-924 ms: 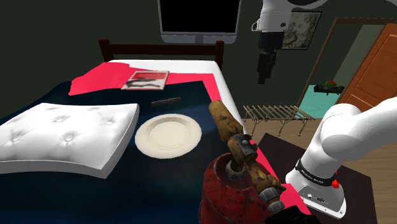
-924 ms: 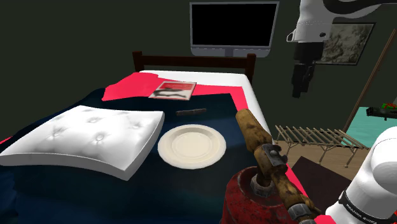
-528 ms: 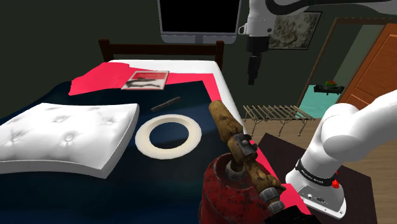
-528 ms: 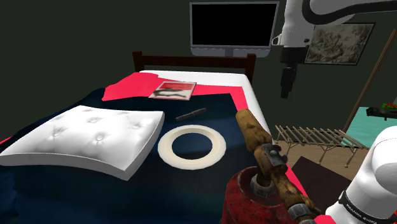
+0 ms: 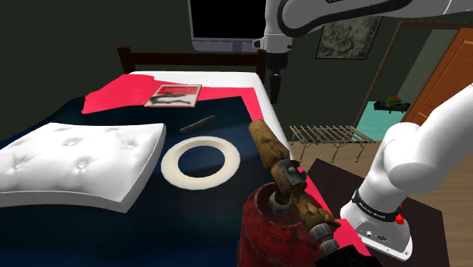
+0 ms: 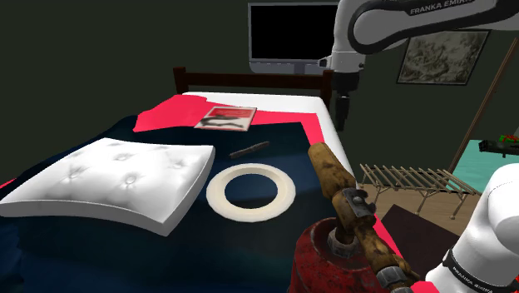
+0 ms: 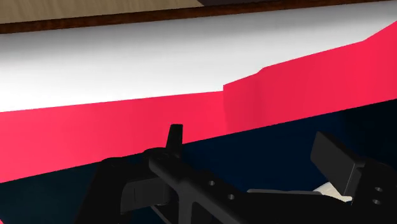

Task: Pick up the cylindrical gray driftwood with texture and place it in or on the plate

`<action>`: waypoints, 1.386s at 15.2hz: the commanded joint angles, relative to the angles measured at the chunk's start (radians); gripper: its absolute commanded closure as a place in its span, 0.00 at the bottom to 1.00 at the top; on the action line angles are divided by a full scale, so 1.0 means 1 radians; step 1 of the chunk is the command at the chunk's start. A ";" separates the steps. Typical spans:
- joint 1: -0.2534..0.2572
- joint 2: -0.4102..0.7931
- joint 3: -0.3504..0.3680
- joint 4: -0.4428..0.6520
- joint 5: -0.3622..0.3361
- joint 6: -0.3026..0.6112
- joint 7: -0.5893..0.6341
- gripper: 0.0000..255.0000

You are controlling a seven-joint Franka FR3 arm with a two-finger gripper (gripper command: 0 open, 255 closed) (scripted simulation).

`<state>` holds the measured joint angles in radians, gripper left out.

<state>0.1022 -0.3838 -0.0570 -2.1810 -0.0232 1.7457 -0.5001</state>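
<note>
The driftwood (image 5: 197, 121) (image 6: 249, 149) is a small dark grey stick lying slantwise on the dark blue bedcover, just behind the plate. The plate (image 5: 170, 163) (image 6: 218, 193) shows as a cream ring with a dark middle. My black gripper (image 5: 274, 92) (image 6: 341, 116) hangs high over the bed's edge at the shoulder view's right, well above the stick and off to its side. In the wrist view the gripper (image 7: 254, 149) is open, its fingers (image 7: 333, 157) standing wide apart with nothing between them, over the red blanket and dark cover.
A white tufted cushion (image 5: 76, 159) lies beside the plate. A magazine (image 5: 173, 94) rests on the red blanket near the headboard. A rusty red gas cylinder with a burner (image 5: 277, 224) stands close in front. A slatted rack (image 5: 326, 135) stands past the bed; a dark screen (image 5: 227, 19) hangs above.
The arm has swung toward the shoulder view's left, carrying the gripper over the bed's edge. The plate's middle turned dark and the stick turned slightly aslant.
</note>
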 commanded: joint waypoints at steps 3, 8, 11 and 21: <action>0.032 0.128 0.002 0.066 -0.020 0.096 -0.129 0.00; 0.066 0.282 0.016 0.173 -0.040 0.186 -0.276 0.00; 0.084 0.370 0.031 0.242 -0.053 0.232 -0.358 0.00; 0.147 0.637 0.101 0.483 -0.112 0.347 -0.604 0.00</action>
<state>0.2413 0.2249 0.0357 -1.7323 -0.1279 2.0896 -1.0798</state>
